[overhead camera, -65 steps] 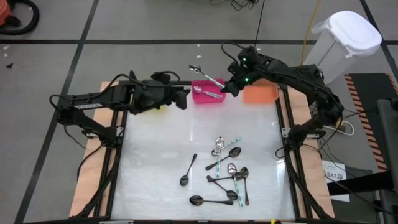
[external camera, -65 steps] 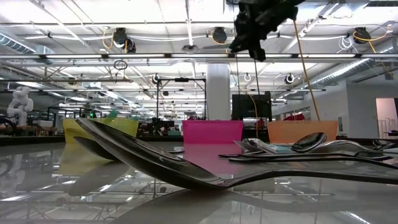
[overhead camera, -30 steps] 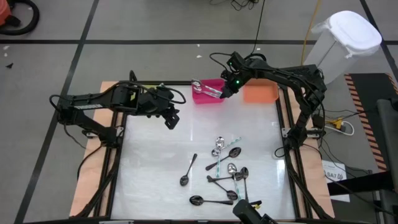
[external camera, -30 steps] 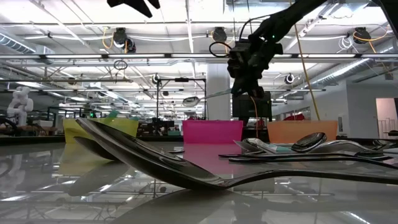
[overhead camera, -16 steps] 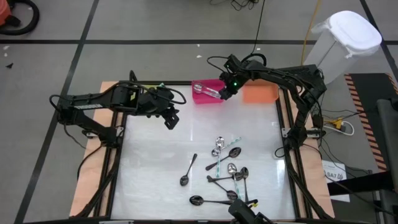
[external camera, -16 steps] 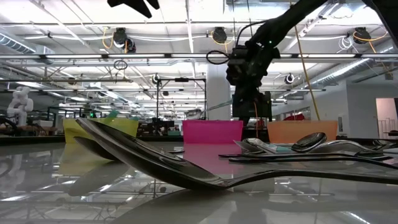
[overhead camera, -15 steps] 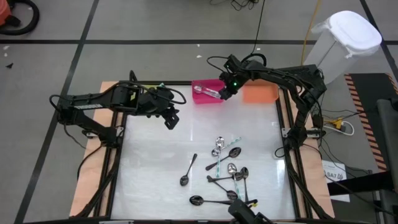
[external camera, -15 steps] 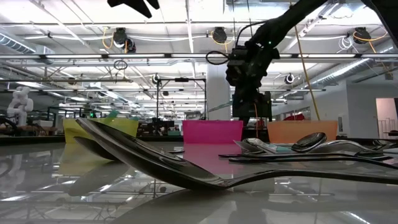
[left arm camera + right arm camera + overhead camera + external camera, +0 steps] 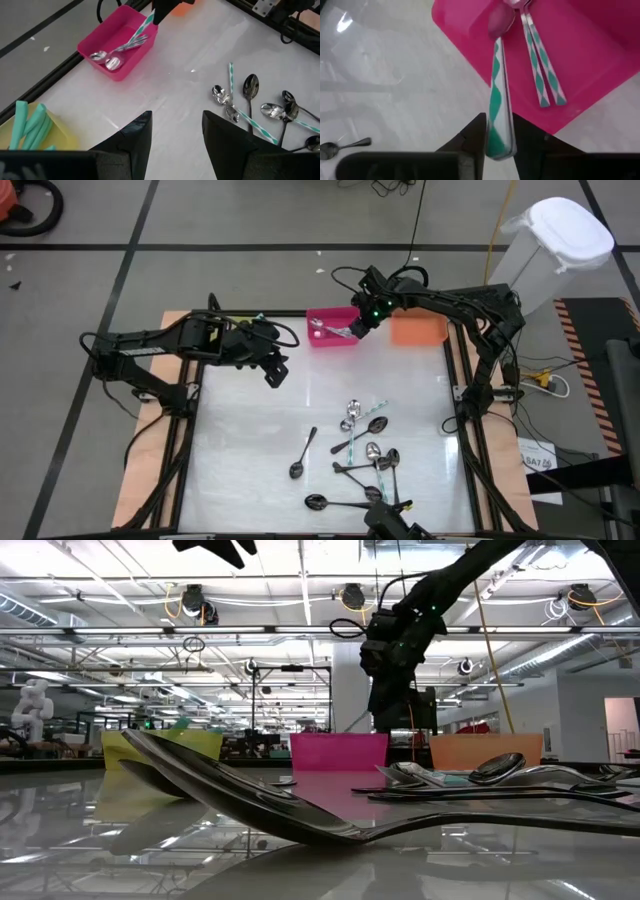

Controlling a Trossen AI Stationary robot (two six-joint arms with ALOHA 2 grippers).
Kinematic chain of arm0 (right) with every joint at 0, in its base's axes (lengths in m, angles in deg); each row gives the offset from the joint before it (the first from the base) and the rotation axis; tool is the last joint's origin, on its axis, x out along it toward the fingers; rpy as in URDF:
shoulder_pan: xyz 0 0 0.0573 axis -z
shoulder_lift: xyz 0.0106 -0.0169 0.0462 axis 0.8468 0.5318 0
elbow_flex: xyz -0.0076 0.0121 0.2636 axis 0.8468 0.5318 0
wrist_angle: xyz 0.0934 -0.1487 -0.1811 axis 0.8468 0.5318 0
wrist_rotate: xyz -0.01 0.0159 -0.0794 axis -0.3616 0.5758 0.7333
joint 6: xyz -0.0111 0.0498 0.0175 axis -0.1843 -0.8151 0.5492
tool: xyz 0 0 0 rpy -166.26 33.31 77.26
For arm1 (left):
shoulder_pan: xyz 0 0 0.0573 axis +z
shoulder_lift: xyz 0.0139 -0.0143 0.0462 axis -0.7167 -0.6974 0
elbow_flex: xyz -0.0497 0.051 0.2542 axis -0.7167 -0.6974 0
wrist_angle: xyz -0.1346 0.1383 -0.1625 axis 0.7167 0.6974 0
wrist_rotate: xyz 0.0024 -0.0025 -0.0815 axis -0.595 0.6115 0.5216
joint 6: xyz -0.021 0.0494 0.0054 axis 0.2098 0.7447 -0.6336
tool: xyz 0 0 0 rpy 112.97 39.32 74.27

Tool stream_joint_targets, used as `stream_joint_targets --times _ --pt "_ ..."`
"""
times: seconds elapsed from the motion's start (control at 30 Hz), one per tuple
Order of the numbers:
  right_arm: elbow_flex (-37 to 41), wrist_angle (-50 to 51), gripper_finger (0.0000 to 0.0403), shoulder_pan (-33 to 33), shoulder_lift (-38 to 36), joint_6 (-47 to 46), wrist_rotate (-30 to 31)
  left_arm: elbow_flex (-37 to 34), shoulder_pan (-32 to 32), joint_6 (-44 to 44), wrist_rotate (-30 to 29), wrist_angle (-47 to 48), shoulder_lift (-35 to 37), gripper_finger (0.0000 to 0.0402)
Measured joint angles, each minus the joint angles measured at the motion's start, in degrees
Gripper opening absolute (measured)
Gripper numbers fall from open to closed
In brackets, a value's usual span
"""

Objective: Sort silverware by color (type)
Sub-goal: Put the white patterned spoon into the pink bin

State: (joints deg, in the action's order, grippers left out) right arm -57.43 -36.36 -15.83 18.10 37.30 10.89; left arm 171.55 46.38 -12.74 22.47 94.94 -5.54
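Observation:
My right gripper [image 9: 358,324] hovers at the pink bin's [image 9: 333,328] right side, shut on a spoon with a teal-and-white striped handle [image 9: 496,100]. Its bowl [image 9: 501,20] reaches down into the bin. Two more striped spoons [image 9: 540,70] lie on the bin's bottom. My left gripper [image 9: 272,370] waits open above the table's far left part, touching nothing [image 9: 175,135]. A pile of silver, dark and striped spoons [image 9: 368,452] lies on the table's near right part, and one dark spoon [image 9: 302,454] lies apart, to its left. My right gripper pinches the striped spoon by the free end of its handle [image 9: 497,134] between the two fingers, which run along the handle. The spoon slants down from the fingers, bowl end inside the pink bin [image 9: 120,45]. Whether the bowl touches the bin's bottom I cannot tell.
An orange bin [image 9: 418,330] stands right of the pink one at the far edge. A yellow bin [image 9: 30,130] holding teal pieces sits under my left arm. Dark frame rails [image 9: 460,380] run along the table's sides. A white lidded bin [image 9: 560,240] stands off the table.
My right gripper has come down toward the pink bin and shifted a little to the left, still shut on the striped spoon. The spoon, earlier held above the bin's rim, now dips its bowl inside the bin.

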Motion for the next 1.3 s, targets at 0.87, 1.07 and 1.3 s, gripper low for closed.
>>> stream_joint_targets --times 0.87,1.07,1.3 --pt "0.0 -0.1 0.0168 -0.4 -2.4 -3.6 15.8 0.0 0.0 0.2 0.0 0.0 0.0 0.0172" --pt "0.0 3.3 0.0067 1.1 -0.9 -7.1 16.5 0.0 0.0 0.2 -0.4 0.1 0.0 0.0172" --pt "0.0 1.6 0.0009 2.8 -0.5 -9.2 18.9 0.0 0.0 0.1 -1.0 0.1 0.0 0.0172"
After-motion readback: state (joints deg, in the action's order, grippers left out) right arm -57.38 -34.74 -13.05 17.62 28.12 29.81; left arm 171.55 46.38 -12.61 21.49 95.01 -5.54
